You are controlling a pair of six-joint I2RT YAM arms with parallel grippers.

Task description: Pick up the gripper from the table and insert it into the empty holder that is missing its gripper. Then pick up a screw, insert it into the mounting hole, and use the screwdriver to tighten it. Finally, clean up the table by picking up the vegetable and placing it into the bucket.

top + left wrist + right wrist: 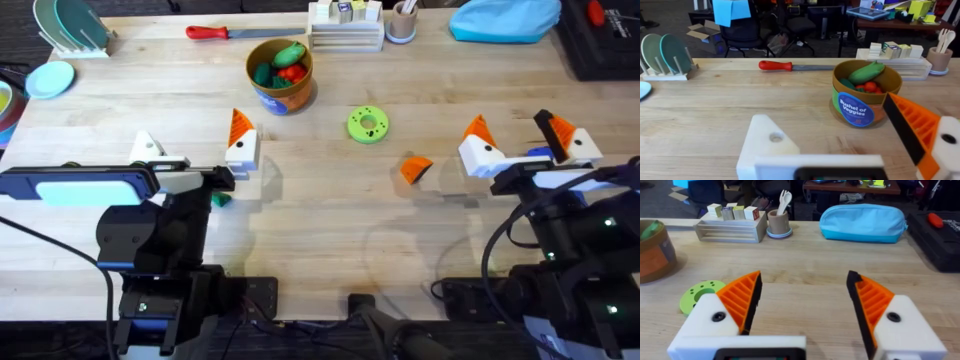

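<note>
At the left of the overhead view, the left gripper (195, 152) hangs low over the table with its jaws spread and nothing between them. One finger is a bare white holder (147, 147) with no orange pad; the other carries an orange ribbed wedge. Just below that gripper, a small dark green vegetable (220, 199) peeks out on the wood. In the upper middle stands the bucket (280, 88), toy vegetables inside, and above it, near the far edge, lies a red-handled tool (222, 33). Right of the bucket sits a lime-green ring (368, 124). Further right, in the middle of the frame, the loose orange gripper (415, 168) lies on the table, near the right arm but apart from it. At the right, the right gripper (520, 145) is also released, both white fingers bearing orange pads, holding nothing. In the upper right corner rests a blue pouch (503, 18). I cannot make out the blue screwdriver.
</note>
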